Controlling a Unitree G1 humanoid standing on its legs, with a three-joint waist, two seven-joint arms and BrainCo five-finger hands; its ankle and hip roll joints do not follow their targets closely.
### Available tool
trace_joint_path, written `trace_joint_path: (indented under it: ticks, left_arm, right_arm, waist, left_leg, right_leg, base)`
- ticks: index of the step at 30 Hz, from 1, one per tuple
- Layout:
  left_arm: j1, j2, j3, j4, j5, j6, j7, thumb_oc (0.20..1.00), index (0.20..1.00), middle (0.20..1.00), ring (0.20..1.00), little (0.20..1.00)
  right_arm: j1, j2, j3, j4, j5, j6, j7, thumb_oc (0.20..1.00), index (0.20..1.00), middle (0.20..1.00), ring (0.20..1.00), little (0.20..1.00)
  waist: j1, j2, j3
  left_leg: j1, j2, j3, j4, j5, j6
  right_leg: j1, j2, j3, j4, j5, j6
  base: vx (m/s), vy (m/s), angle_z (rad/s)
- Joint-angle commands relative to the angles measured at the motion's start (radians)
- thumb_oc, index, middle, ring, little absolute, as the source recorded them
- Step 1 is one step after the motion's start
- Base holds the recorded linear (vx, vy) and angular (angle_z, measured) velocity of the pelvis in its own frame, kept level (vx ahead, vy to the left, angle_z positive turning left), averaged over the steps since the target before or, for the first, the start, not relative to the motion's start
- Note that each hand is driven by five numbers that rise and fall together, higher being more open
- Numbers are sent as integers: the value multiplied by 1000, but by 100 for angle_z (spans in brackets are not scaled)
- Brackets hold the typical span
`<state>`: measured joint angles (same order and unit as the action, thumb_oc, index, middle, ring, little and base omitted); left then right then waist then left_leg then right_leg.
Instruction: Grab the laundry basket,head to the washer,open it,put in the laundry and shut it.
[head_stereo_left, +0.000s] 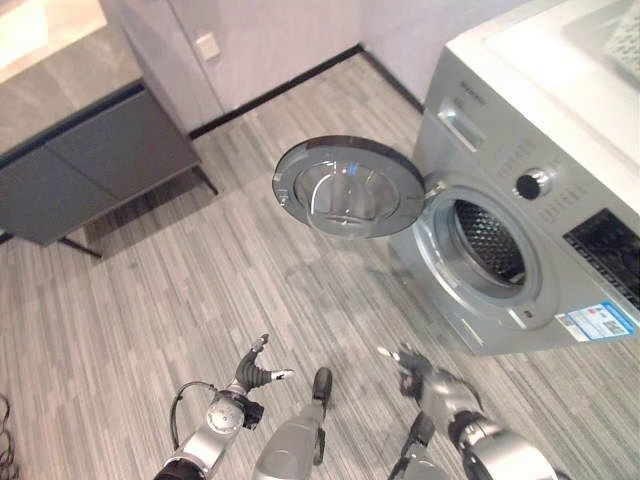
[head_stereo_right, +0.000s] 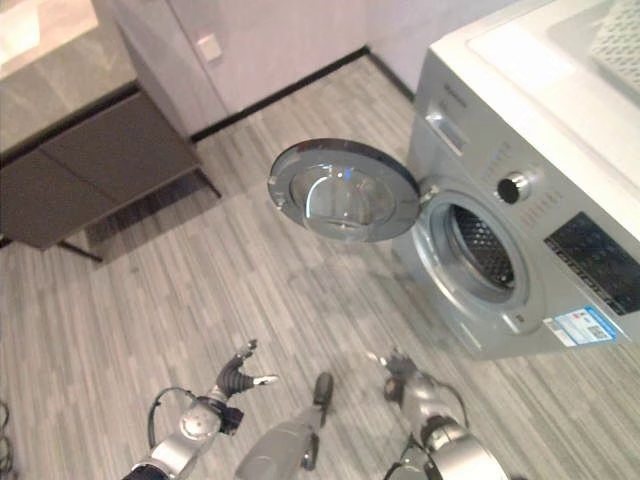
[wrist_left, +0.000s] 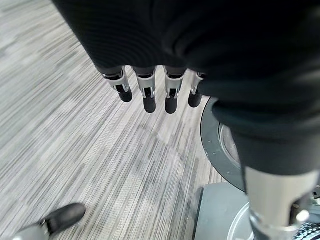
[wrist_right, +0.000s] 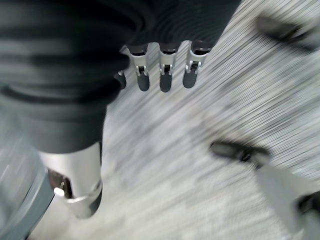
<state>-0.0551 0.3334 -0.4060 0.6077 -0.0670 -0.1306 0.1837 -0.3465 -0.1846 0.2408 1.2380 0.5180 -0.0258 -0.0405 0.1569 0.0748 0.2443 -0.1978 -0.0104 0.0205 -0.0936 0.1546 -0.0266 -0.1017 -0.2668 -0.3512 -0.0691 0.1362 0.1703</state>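
Both hands empty, fingers loose: my left hand (head_stereo_left: 250, 375) and right hand (head_stereo_left: 420, 375) hang low before washer (head_stereo_left: 540, 190). Door (head_stereo_left: 350, 187) swung wide, drum bare. Basket (head_stereo_left: 625, 40) corner on washer top; likely light, rigid; grip rim.

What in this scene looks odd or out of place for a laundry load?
The washer door hangs wide open on an empty-looking drum, yet both hands, left and right, hang open over bare floor, holding no laundry.
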Motion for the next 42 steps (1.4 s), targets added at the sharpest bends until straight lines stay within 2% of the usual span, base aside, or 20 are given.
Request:
trace_joint_path:
  ticks: [1, 3, 6, 7, 11, 12, 16, 17, 19, 20, 21, 22, 24, 25, 27, 29, 33, 35, 39, 42]
  left_arm:
    - [-22, 35, 9, -29, 31, -20, -15, 1000, 1000, 1000, 1000, 1000]
    - [-9, 54, 48, -42, 31, -21, -7, 1000, 1000, 1000, 1000, 1000]
    - [22, 62, 91, -47, 29, -22, 3, 1000, 1000, 1000, 1000, 1000]
    - [44, 72, 128, -47, 26, -20, -2, 1000, 1000, 1000, 1000, 1000]
    - [53, 75, 150, -47, 26, -17, -1, 1000, 1000, 1000, 1000, 1000]
    - [74, 74, 233, -29, 36, -11, 6, 1000, 1000, 1000, 1000, 1000]
    - [99, 47, 309, 13, 10, -11, 22, 1000, 1000, 1000, 1000, 1000]
    - [110, 26, 332, 45, -4, -13, 28, 1000, 1000, 1000, 1000, 1000]
    - [113, 20, 337, 57, -9, -15, 33, 1000, 1000, 1000, 1000, 1000]
    - [117, 10, 344, 63, -25, -13, 40, 1000, 1000, 1000, 1000, 1000]
    - [116, 11, 343, 63, -25, -13, 41, 1000, 1000, 1000, 1000, 1000]
    - [124, 7, 342, 63, -31, -10, 44, 1000, 1000, 1000, 1000, 1000]
    - [125, 9, 329, 52, -24, -4, 39, 1000, 1000, 1000, 1000, 1000]
    - [124, 9, 328, 52, -24, -3, 40, 1000, 1000, 1000, 1000, 1000]
    - [116, 14, 297, 45, -12, 4, 28, 1000, 1000, 1000, 1000, 1000]
    - [109, 17, 291, 43, -6, 6, 25, 1000, 1000, 1000, 1000, 1000]
    - [94, 25, 258, 45, 6, 11, 27, 1000, 1000, 1000, 1000, 1000]
    - [99, 31, 254, 39, 11, 8, 26, 1000, 1000, 1000, 1000, 1000]
    - [145, 51, 242, 38, 32, 0, 20, 1000, 1000, 1000, 1000, 1000]
    - [149, 75, 231, 49, 30, -7, 7, 1000, 1000, 1000, 1000, 1000]
  right_arm:
    - [-22, -9, -28, -22, -49, -12, 26, 1000, 1000, 1000, 1000, 1000]
    - [9, -34, -40, -29, -79, -12, 22, 1000, 1000, 1000, 1000, 1000]
    - [43, -77, -78, -36, -87, -20, 8, 1000, 1000, 1000, 1000, 1000]
    - [78, -113, -126, -30, -86, -19, -4, 1000, 1000, 1000, 1000, 1000]
    - [98, -129, -154, -31, -77, -20, -9, 1000, 1000, 1000, 1000, 1000]
    - [243, -186, -313, -107, 22, -48, -25, 1000, 1000, 1000, 1000, 1000]
    - [320, -252, -420, -317, 79, -98, -61, 1000, 1000, 1000, 1000, 1000]
    - [357, -279, -492, -503, 122, -151, -96, 1000, 1000, 1000, 1000, 1000]
    - [366, -291, -537, -585, 150, -181, -112, 1000, 1000, 1000, 1000, 1000]
    - [358, -321, -597, -754, 169, -243, -157, 1000, 1000, 1000, 1000, 1000]
    - [359, -319, -598, -758, 168, -241, -159, 1000, 1000, 1000, 1000, 1000]
    - [338, -353, -658, -905, 150, -298, -211, 1000, 1000, 1000, 1000, 1000]
    - [315, -391, -711, -1001, 105, -336, -273, 1000, 1000, 1000, 1000, 1000]
    - [316, -390, -713, -1004, 102, -334, -276, 1000, 1000, 1000, 1000, 1000]
    - [259, -465, -748, -1107, 32, -361, -330, 1000, 1000, 1000, 1000, 1000]
    - [230, -499, -746, -1127, 13, -362, -339, 1000, 1000, 1000, 1000, 1000]
    - [118, -617, -719, -1151, 10, -366, -361, 1000, 1000, 1000, 1000, 1000]
    - [55, -685, -705, -1128, -1, -358, -370, 1000, 1000, 1000, 1000, 1000]
    - [-110, -785, -600, -1080, -33, -330, -371, 1000, 1000, 1000, 1000, 1000]
    - [-233, -913, -468, -964, -122, -231, -352, 1000, 1000, 1000, 1000, 1000]
  waist:
    - [-15, -22, 24]
    - [-39, -16, 46]
    - [-71, -29, 55]
    - [-98, -37, 51]
    - [-110, -42, 51]
    - [-167, -73, 23]
    - [-194, -91, -17]
    - [-202, -101, -31]
    - [-205, -109, -35]
    - [-208, -113, -37]
    - [-209, -115, -39]
    - [-214, -118, -48]
    - [-217, -121, -55]
    - [-217, -123, -55]
    - [-211, -135, -78]
    - [-207, -140, -82]
    - [-183, -144, -89]
    - [-163, -144, -86]
    - [-120, -137, -117]
    - [-103, -150, -137]
  left_leg:
    - [-11, -6, 11, 170, -241, 34]
    - [18, 1, 13, 175, -253, 44]
    - [71, 6, 33, 145, -261, 42]
    - [103, 12, 53, 121, -267, 37]
    - [118, 14, 57, 118, -273, 35]
    - [176, 11, 41, 129, -316, 26]
    - [193, 40, 49, 193, -344, 1]
    - [191, 63, 63, 294, -339, -21]
    - [168, 75, 65, 363, -313, -32]
    - [135, 106, 66, 477, -262, -50]
    - [130, 103, 65, 478, -258, -50]
    - [109, 146, 80, 547, -207, -60]
    - [95, 188, 106, 533, -180, -58]
    - [93, 185, 106, 529, -174, -57]
    - [94, 234, 134, 375, -192, -56]
    - [79, 232, 124, 313, -178, -58]
    - [-14, 216, 118, 179, -71, -93]
    - [-41, 205, 132, 169, -49, -100]
    - [0, 173, 99, 183, -110, -81]
    - [24, 144, 124, 213, -156, -53]
  right_leg:
    - [-79, -85, 126, 211, -128, 16]
    - [-138, -54, 150, 340, -163, 10]
    - [-167, -16, 95, 306, -151, -3]
    - [-195, 30, 91, 236, -126, -3]
    - [-209, 49, 99, 208, -111, -3]
    - [-178, 109, 165, 126, -100, -14]
    - [-136, 156, 184, 135, -125, -40]
    - [-76, 184, 181, 121, -149, -58]
    - [-53, 193, 179, 108, -151, -69]
    - [-9, 217, 181, 94, -171, -92]
    - [-12, 215, 180, 92, -167, -92]
    - [26, 234, 179, 85, -195, -115]
    - [54, 238, 169, 85, -218, -129]
    - [51, 235, 169, 84, -214, -130]
    - [84, 220, 141, 81, -241, -128]
    - [87, 212, 134, 77, -243, -125]
    - [125, 216, 106, 57, -257, -118]
    - [146, 217, 102, 56, -265, -113]
    - [195, 188, 122, 65, -275, -86]
    - [212, 138, 130, 109, -285, -67]
  base:
    - [54, 103, -4]
    - [33, 37, -6]
    - [91, -64, -30]
    - [146, -122, -28]
    - [162, -125, -12]
    - [335, -287, -22]
    - [307, -265, 33]
    - [241, -222, -51]
    - [178, -217, -56]
    - [146, -203, -46]
    - [210, -217, -16]
    - [91, -99, 10]
    - [143, -97, 5]
    - [147, -53, 10]
    - [154, 6, 43]
    - [90, 31, 65]
    - [103, 70, 38]
    - [157, 143, 9]
    - [231, 214, -19]
    - [209, 269, -53]
